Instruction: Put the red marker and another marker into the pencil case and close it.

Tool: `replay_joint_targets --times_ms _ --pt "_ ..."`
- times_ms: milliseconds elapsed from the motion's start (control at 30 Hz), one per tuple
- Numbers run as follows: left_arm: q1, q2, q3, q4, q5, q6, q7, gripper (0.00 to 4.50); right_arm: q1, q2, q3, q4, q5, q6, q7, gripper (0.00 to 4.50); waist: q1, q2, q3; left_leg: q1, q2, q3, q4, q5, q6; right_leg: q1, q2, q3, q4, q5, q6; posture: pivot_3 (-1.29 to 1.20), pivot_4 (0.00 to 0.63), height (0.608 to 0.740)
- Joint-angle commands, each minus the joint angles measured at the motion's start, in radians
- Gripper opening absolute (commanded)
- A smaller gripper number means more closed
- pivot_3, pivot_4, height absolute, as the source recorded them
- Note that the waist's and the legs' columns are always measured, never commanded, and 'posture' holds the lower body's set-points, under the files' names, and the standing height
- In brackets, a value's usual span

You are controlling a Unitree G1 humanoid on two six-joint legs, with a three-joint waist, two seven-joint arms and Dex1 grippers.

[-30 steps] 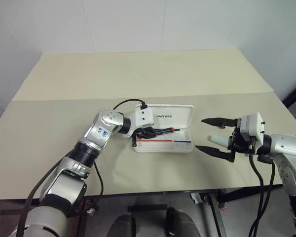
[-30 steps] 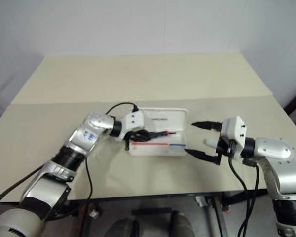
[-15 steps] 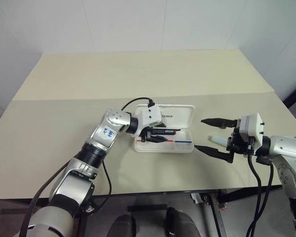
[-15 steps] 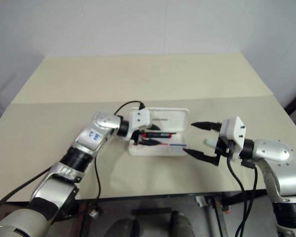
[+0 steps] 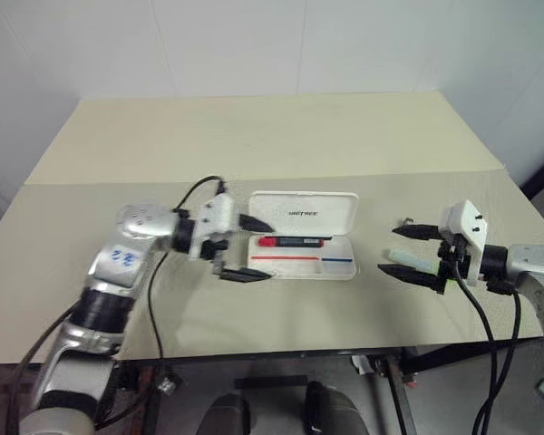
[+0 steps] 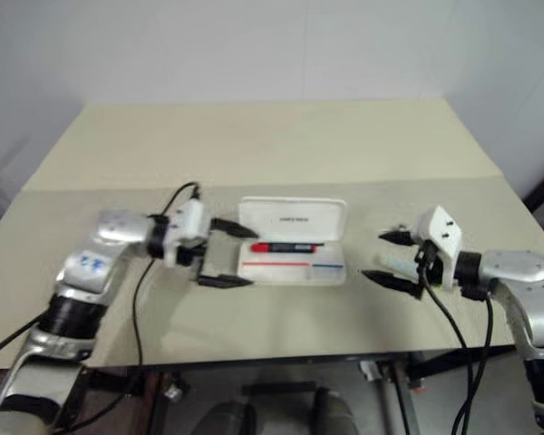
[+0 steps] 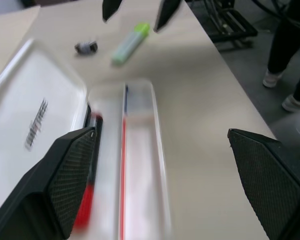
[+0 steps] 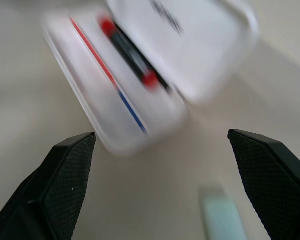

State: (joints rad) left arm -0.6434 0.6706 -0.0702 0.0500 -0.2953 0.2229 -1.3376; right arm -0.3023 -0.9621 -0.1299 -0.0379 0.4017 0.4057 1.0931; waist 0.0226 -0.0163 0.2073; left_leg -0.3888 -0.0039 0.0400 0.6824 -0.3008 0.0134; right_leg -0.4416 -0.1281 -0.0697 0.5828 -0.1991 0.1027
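The left pincer (image 5: 245,246) has let go of the red marker (image 5: 293,242), now lying in the open pencil case (image 5: 301,236) beside its empty, wide-spread fingers, leaving the green marker (image 5: 412,261) between the right pincer's (image 5: 408,250) open fingers to follow.

One flat white hard-plastic pencil case (image 5: 301,234) (its lid open), one slim red marker with a black barrel (image 5: 291,242), one stubby pale-green highlighter (image 7: 130,43), one small grey stub (image 7: 86,47), one beige table (image 5: 254,136).
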Motion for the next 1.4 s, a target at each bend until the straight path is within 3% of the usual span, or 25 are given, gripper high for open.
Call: replay_joint_targets --times_ms 33,200,567,733,933,967,1100,1400 --pt "0.03 0.075 0.085 -0.024 -0.06 -0.038 -0.053 4.48 -0.043 -0.04 0.027 0.077 -0.056 -0.013 0.029 4.5 -0.001 0.0 0.0 0.0 0.0 0.0 0.0 0.0 0.0 0.0 0.0 0.0 -0.001 0.0 0.0 0.0 0.15 0.74" --pt "0.055 0.121 0.139 0.0 -0.07 -0.071 -0.051 4.48 -0.117 -0.041 0.082 0.213 -0.122 -0.108 0.105 4.5 0.001 0.0 0.0 0.0 0.0 0.001 0.0 0.0 0.0 0.0 0.0 0.0 -0.001 0.0 0.0 0.0 0.15 0.74" --pt "0.118 0.14 0.216 -0.053 -0.113 -0.09 0.007 4.48 -0.361 -0.006 0.258 0.758 -0.346 -0.381 0.248 4.5 -0.013 0.0 0.0 0.0 -0.001 0.002 -0.001 0.0 0.0 0.0 0.001 0.0 0.001 0.001 0.001 0.0 0.15 0.74" --pt "0.138 0.137 0.214 -0.085 -0.136 -0.08 0.027 4.5 -0.41 0.017 0.271 0.852 -0.369 -0.418 0.276 3.27 -0.018 0.0 0.0 0.002 0.0 0.002 0.0 0.0 0.0 0.004 0.0 0.0 -0.001 0.002 0.002 0.0 0.15 0.74" --pt "0.131 0.132 0.196 -0.081 -0.142 -0.081 0.027 4.5 -0.413 0.037 0.264 0.836 -0.362 -0.415 0.289 1.25 -0.027 0.0 0.0 0.006 0.002 0.001 0.0 0.0 0.001 0.011 0.0 0.0 -0.01 0.004 0.003 0.0 0.15 0.74" --pt "0.128 0.13 0.193 -0.078 -0.141 -0.082 0.027 4.5 -0.411 0.039 0.259 0.833 -0.36 -0.416 0.283 1.09 -0.027 0.0 0.0 0.006 0.002 0.001 0.0 0.0 0.001 0.011 0.0 0.0 -0.01 0.004 0.003 0.0 0.15 0.74" --pt "0.118 0.125 0.185 -0.067 -0.14 -0.086 0.023 4.5 -0.418 0.04 0.238 0.787 -0.342 -0.418 0.266 1.09 -0.027 0.0 0.0 0.007 0.002 0.002 0.0 0.0 0.0 0.011 0.0 0.0 -0.009 0.004 0.002 0.0 0.15 0.74" --pt "0.131 0.13 0.181 -0.029 -0.126 -0.115 0.018 4.5 -0.406 0.093 0.248 0.258 -0.218 -0.137 0.277 1.09 -0.034 0.001 0.001 0.007 0.005 0.003 -0.001 -0.001 -0.002 0.007 0.002 0.002 -0.005 0.005 0.002 0.0 0.15 0.74"
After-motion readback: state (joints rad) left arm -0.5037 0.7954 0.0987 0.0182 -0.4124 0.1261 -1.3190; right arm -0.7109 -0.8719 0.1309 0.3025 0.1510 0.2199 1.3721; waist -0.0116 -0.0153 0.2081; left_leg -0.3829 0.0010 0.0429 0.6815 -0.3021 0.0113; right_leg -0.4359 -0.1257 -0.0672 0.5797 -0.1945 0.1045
